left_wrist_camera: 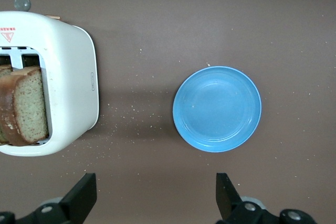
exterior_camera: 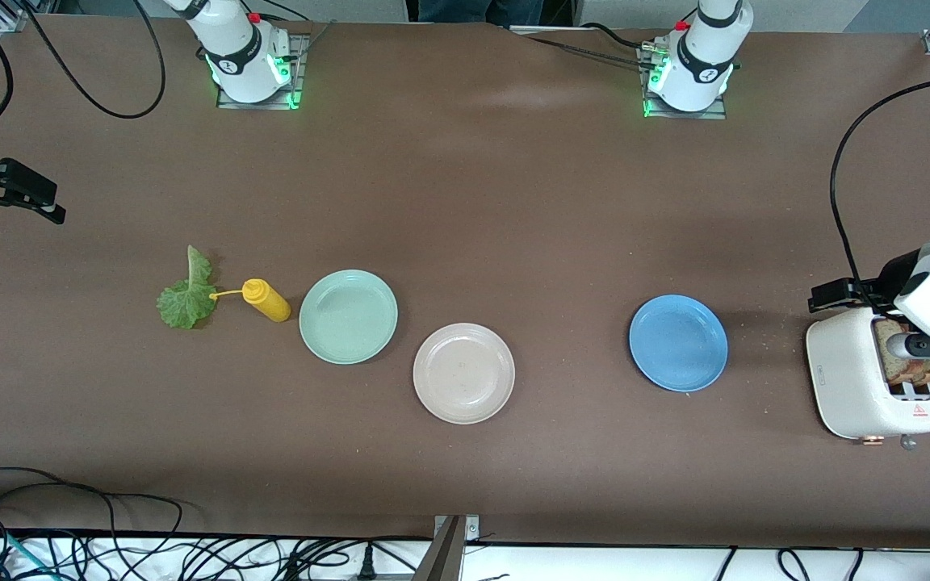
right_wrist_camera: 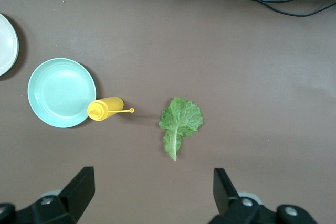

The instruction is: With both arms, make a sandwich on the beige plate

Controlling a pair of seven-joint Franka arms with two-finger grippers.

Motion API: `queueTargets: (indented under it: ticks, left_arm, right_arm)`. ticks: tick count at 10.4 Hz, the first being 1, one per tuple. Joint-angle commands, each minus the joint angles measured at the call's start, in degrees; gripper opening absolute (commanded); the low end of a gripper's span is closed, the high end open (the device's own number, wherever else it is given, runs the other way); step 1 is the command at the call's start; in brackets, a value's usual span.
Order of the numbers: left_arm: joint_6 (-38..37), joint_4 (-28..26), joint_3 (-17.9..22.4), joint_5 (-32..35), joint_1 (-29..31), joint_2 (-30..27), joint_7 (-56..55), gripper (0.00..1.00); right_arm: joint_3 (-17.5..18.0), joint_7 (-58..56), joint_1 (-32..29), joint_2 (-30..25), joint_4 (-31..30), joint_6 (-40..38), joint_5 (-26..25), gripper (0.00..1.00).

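Observation:
The beige plate (exterior_camera: 463, 373) lies bare near the table's middle; only its edge (right_wrist_camera: 6, 43) shows in the right wrist view. Brown bread slices (exterior_camera: 909, 367) (left_wrist_camera: 26, 106) stand in a white toaster (exterior_camera: 852, 379) (left_wrist_camera: 73, 93) at the left arm's end. A green lettuce leaf (exterior_camera: 186, 298) (right_wrist_camera: 181, 119) lies flat toward the right arm's end. My left gripper (exterior_camera: 840, 294) (left_wrist_camera: 156, 187) hangs open over the table between toaster and blue plate. My right gripper (exterior_camera: 5, 194) (right_wrist_camera: 153, 182) hovers open over bare table by the lettuce, holding nothing.
A mint green plate (exterior_camera: 348, 316) (right_wrist_camera: 60, 93) lies beside the beige one. A yellow squeeze bottle (exterior_camera: 266, 299) (right_wrist_camera: 105, 108) stands upright between it and the lettuce. A blue plate (exterior_camera: 678, 343) (left_wrist_camera: 217, 108) sits near the toaster. Crumbs dot the table there.

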Motion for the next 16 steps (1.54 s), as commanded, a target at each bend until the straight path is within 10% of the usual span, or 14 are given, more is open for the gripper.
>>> queueTargets:
  ticks: [1,16]
  left_arm:
    - [1.0,1.6,0.1,1.2,-0.3,1.0,-0.8,1.0]
    - [1.9,1.5,0.1,1.3,-0.3,1.5,-0.8,1.0]
  right_arm:
    - [0.1,-0.3,0.1,-0.4,0.6,-0.3,-0.1,1.0]
    - [1.3,0.4,0.1,-0.4,0.6,-0.4,-0.1,1.0]
